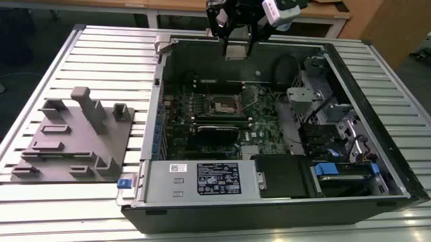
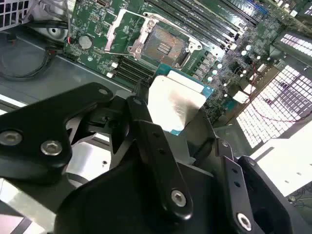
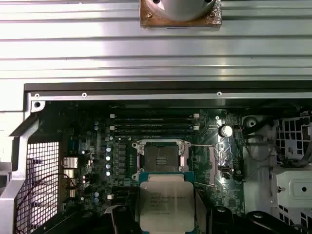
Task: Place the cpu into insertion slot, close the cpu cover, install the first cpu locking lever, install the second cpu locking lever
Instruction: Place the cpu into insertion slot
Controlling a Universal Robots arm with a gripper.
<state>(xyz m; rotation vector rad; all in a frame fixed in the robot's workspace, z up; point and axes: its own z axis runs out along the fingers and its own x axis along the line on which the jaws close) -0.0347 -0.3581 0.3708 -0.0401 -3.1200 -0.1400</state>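
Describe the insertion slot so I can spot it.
Look inside the open computer case, on the green motherboard. Near its middle sits the insertion slot: a square socket with silvery rim and dark centre, unlike the long black memory slots beside it.

In the second wrist view the jaws are covering part of the cpu (image 2: 178, 102); the exterior view's top edge is cropping the arm (image 1: 237, 12).

Slatted aluminium table (image 1: 101, 45), ribs running across. Among the things sitting directly on it: an open computer case (image 1: 269, 214) lying on its side, and a grey fixture plate (image 1: 67, 151) with upright blocks, just beside the case on the exterior view's left.
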